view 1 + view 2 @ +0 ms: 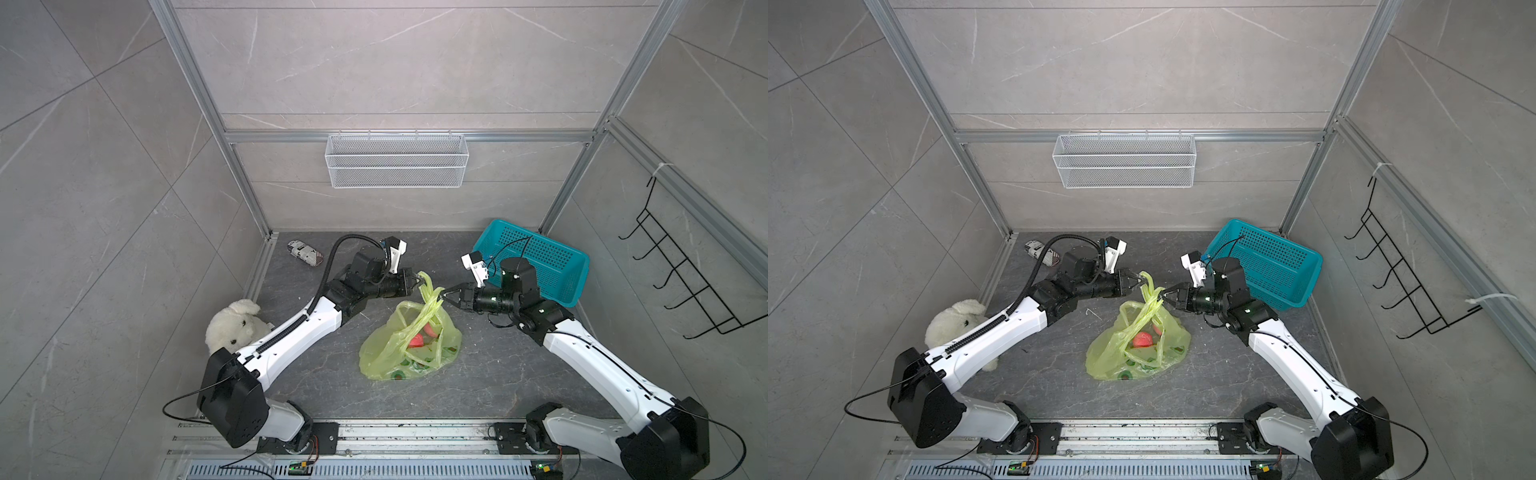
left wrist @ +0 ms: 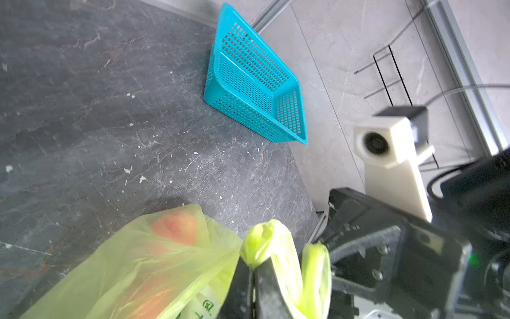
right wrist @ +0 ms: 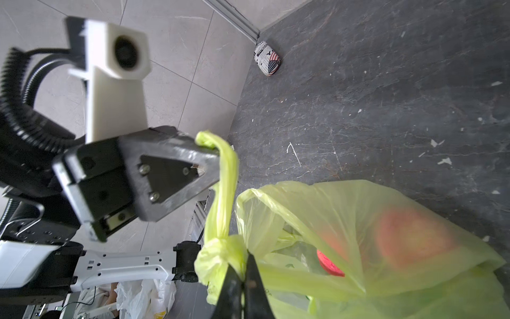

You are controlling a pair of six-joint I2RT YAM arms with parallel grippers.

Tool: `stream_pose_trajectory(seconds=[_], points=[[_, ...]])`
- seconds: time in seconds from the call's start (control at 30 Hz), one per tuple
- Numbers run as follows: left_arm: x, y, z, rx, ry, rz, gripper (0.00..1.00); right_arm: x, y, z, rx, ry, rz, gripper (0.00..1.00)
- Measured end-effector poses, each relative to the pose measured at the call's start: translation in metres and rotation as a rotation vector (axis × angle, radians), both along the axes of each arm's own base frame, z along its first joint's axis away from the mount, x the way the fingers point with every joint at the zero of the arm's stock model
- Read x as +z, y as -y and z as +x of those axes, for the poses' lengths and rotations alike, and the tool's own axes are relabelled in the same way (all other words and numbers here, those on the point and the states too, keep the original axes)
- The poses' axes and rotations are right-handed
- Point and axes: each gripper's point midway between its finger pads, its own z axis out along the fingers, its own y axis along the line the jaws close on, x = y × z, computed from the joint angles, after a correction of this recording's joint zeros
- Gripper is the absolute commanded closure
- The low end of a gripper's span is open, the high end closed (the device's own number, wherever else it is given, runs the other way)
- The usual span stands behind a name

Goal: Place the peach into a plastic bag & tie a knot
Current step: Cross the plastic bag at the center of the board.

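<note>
The left gripper (image 1: 418, 282), at the centre of a top view, and the right gripper (image 1: 443, 294), just right of it, are each clamped on the handle straps (image 1: 428, 293). The right one pinches beside the knot (image 3: 218, 252). Below them the plastic bag (image 1: 386, 353) lies on the tabletop (image 1: 498, 374) with the peach (image 1: 417, 340) inside. The best move, I judge, is to pull the straps apart evenly and low, cinching the twist without tearing the thin film.

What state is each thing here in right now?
plastic bag: lying on the table, straps pulled up.
peach: inside the bag.
knot: formed in the handle straps.
left claw: shut on one strap end.
right claw: shut on the strap beside the knot.
teal basket: tilted, empty.
</note>
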Motion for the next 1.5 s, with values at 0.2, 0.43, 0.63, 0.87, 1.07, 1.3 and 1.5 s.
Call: stream_pose_trajectory(seconds=[0.2, 0.43, 0.63, 0.87, 1.07, 1.3, 1.5], points=[[0.017, 0.002, -0.035, -0.161, 0.217, 0.078, 1.0, -0.017, -0.005, 0.018, -0.043, -0.086, 0.001, 1.0], [0.012, 0.02, -0.091, -0.401, 0.378, 0.205, 1.0, -0.026, -0.011, 0.033, -0.075, -0.144, 0.036, 1.0], [-0.004, 0.034, -0.117, -0.547, 0.43, 0.343, 1.0, -0.024, -0.014, 0.039, -0.086, -0.155, 0.066, 1.0], [-0.073, 0.041, -0.147, -0.691, 0.383, 0.604, 1.0, -0.015, -0.016, 0.042, -0.092, -0.147, 0.102, 1.0], [-0.106, 0.032, -0.132, -0.621, 0.387, 0.776, 1.0, -0.009, -0.018, 0.043, -0.085, -0.139, 0.134, 1.0], [-0.098, 0.032, -0.095, -0.393, 0.443, 0.822, 1.0, -0.008, -0.017, 0.038, -0.08, -0.13, 0.141, 1.0], [-0.103, 0.041, -0.085, -0.284, 0.395, 0.811, 0.96, -0.004, -0.009, 0.036, -0.109, -0.12, 0.159, 1.0]])
